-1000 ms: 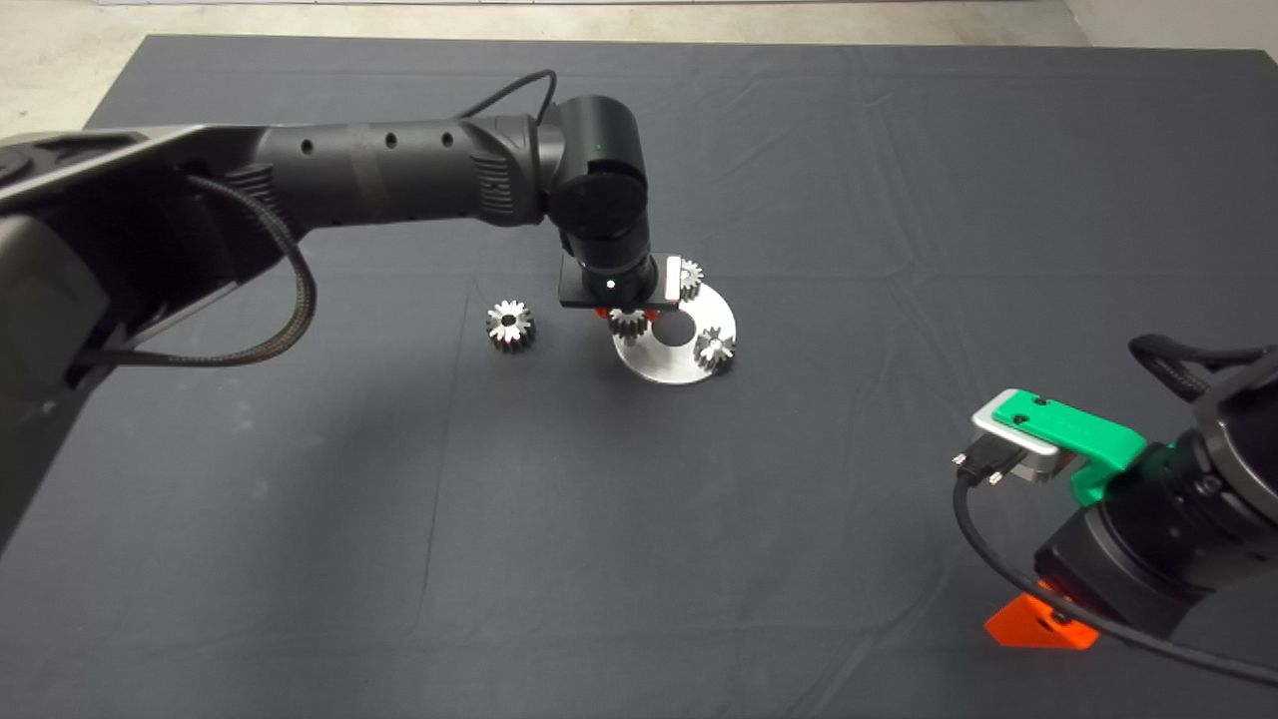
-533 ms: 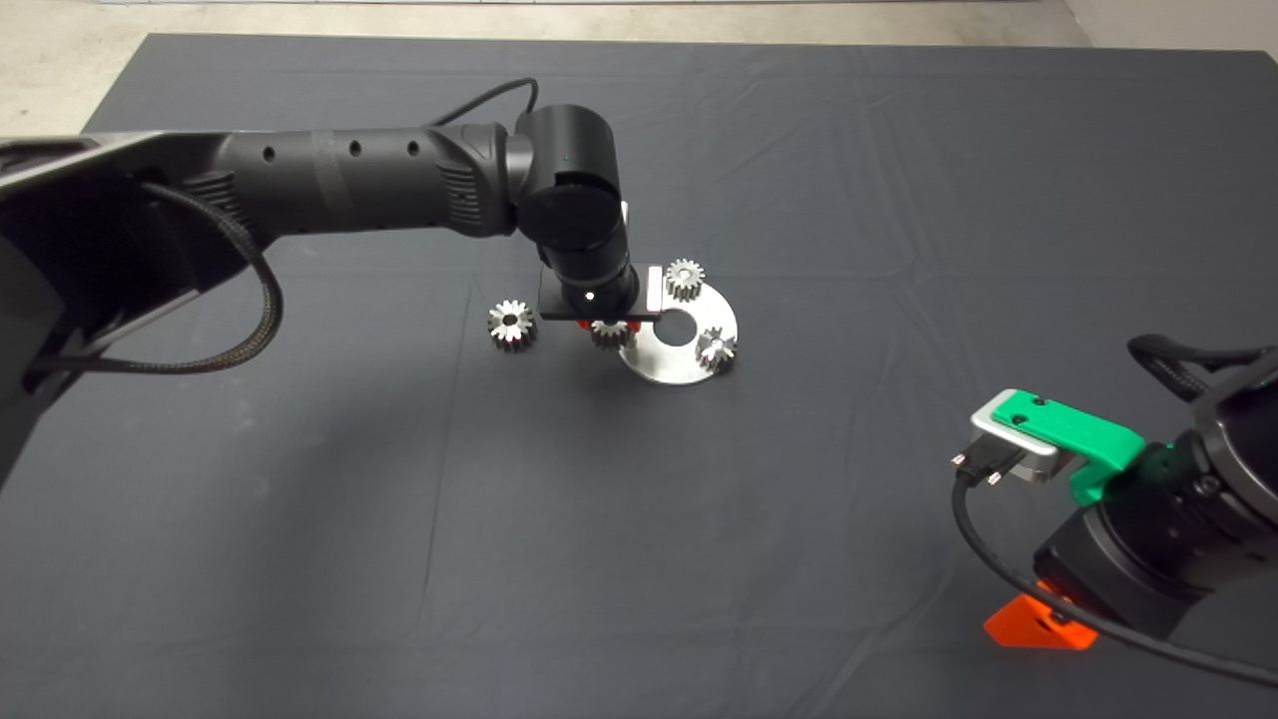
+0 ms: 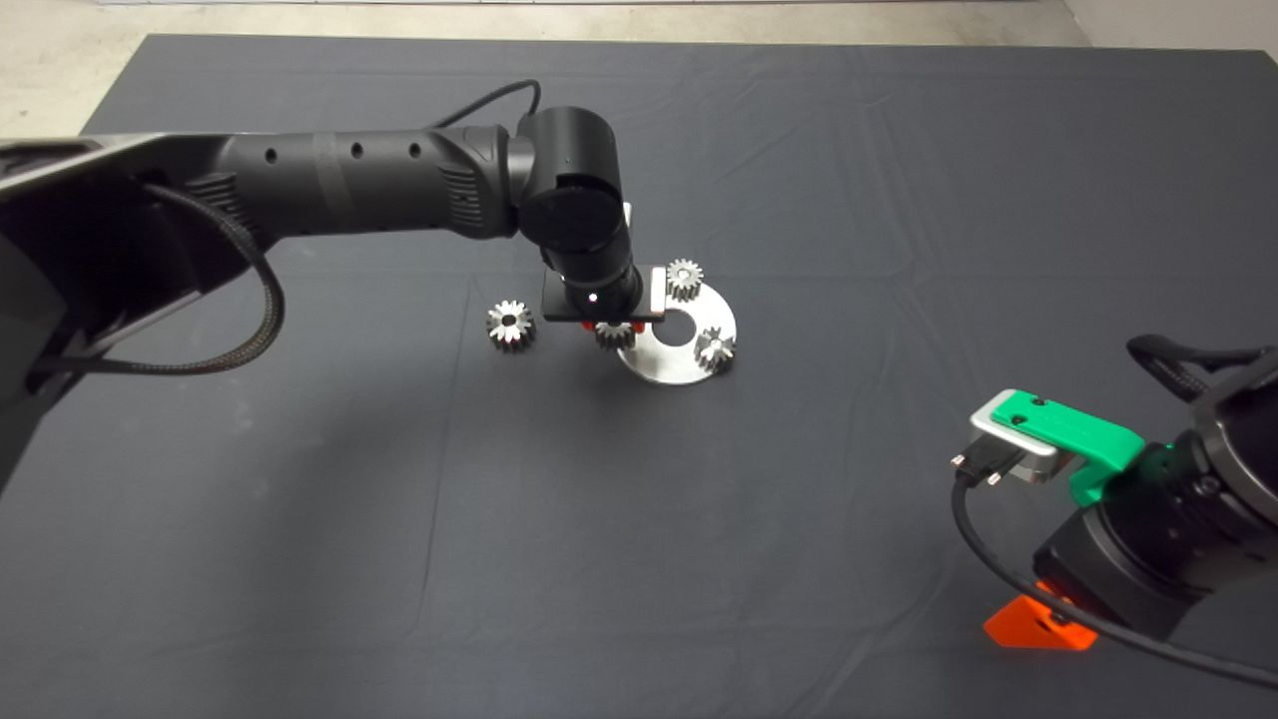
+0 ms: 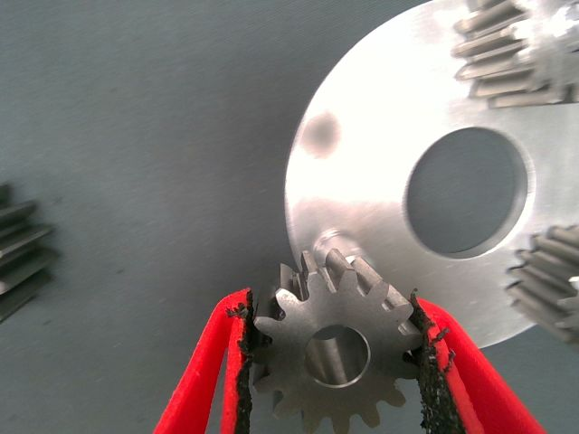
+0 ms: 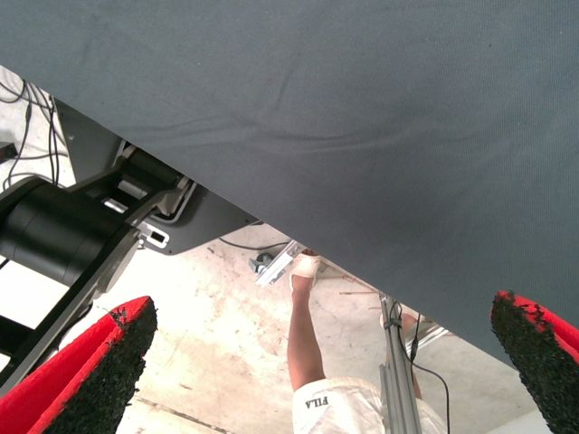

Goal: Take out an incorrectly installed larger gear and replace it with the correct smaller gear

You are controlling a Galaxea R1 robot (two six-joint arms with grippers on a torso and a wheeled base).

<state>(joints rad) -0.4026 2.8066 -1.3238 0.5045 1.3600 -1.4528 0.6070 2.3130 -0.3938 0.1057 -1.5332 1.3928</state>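
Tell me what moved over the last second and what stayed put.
The left gripper, shut on a gear, carried it from over the steel disc toward the loose gear, stopping at the disc's edge. The disc, its two gears, the loose gear and the parked right gripper did not move.

Left arm reaching in over the counter, right arm waiting at the edge.

The left arm is stretching in from the 9 o'clock side, its wrist pointing straight down near the middle of the counter, and the left gripper is pinching a gear between its two red fingers, black pads pressing on opposite teeth. The right gripper is sitting at about 4 o'clock, fingers spread wide apart and holding nothing.
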